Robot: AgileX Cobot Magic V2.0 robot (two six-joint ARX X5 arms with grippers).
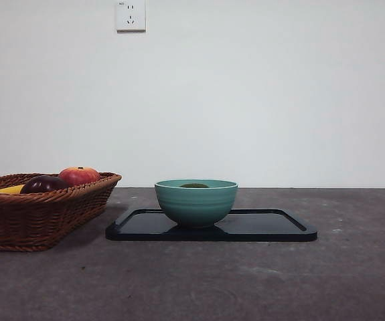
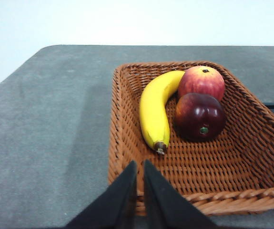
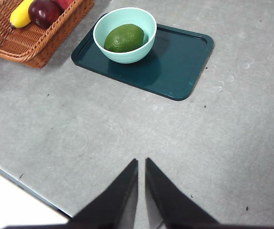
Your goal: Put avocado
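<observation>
The dull dark-green avocado (image 3: 124,38) lies inside the pale teal ceramic bowl (image 3: 125,52), only its top peeking over the bowl's rim in the front view. The bowl stands on the dark rectangular plastic tray (image 3: 175,67), toward the tray's end nearest the brown woven wicker basket (image 2: 241,167). In the basket lie a yellow banana (image 2: 153,112), a red-orange apple (image 2: 201,81) and a dark purple fruit (image 2: 199,116), the two fruits touching. The left gripper (image 2: 139,164) hangs over the basket's near rim, jaws nearly closed on nothing. The right gripper (image 3: 141,162) hovers over bare grey table (image 3: 127,129) well apart from the tray, jaws likewise pinched together, empty
</observation>
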